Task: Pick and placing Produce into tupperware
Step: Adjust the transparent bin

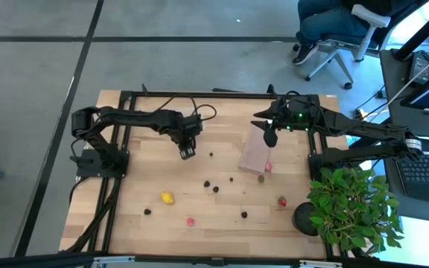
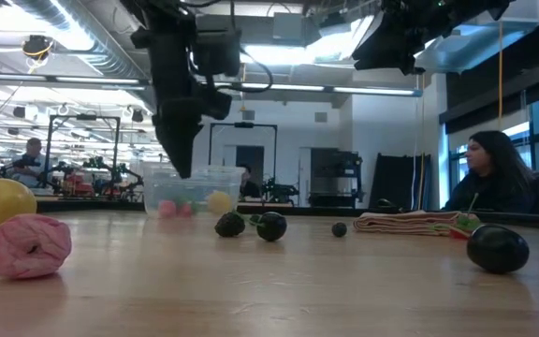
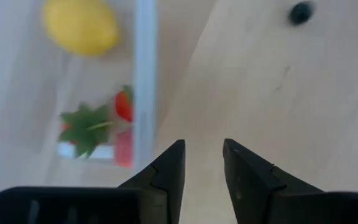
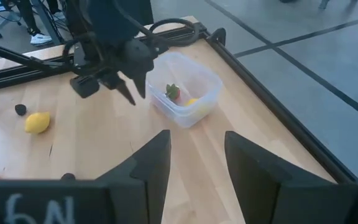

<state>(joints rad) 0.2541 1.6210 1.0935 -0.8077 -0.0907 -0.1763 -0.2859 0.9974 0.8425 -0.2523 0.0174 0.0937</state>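
Left gripper [image 1: 188, 152]: raised just beside the small clear rectangular plastic tub [image 4: 188, 93], jaws released with a narrow gap, holding nothing; in its own wrist view the dark fingers [image 3: 166, 171] hang over bare wood next to the tub wall [image 3: 144, 74].

Tub contents: one red strawberry piece with green leaves [image 3: 98, 121], one pink-red piece, one yellow lemon-like piece [image 3: 81, 26]. The tub stands near the far edge of the pale wooden table [image 1: 222, 212].

Right gripper [image 1: 270, 138]: held high over the folded pinkish cloth, jaws released and empty, fingers [image 4: 151, 165] partly open in its wrist view.

Loose produce on the table:
- yellow lemon-like piece [image 1: 167, 198], towards the near left;
- pink-red piece [image 1: 191, 221], close to the near edge;
- red strawberry piece [image 1: 281, 201], beside the plant pot;
- red piece [image 1: 268, 167] and small green piece [image 1: 261, 179], at the cloth's near end;
- dark berries, scattered: [image 1: 207, 183], [image 1: 215, 189], [image 1: 244, 214], [image 1: 147, 211], [image 1: 211, 155].

Leafy green potted plant [image 1: 352, 205]: at the table's near right corner.

Person seated [image 2: 489, 173] beyond the table in the low view.
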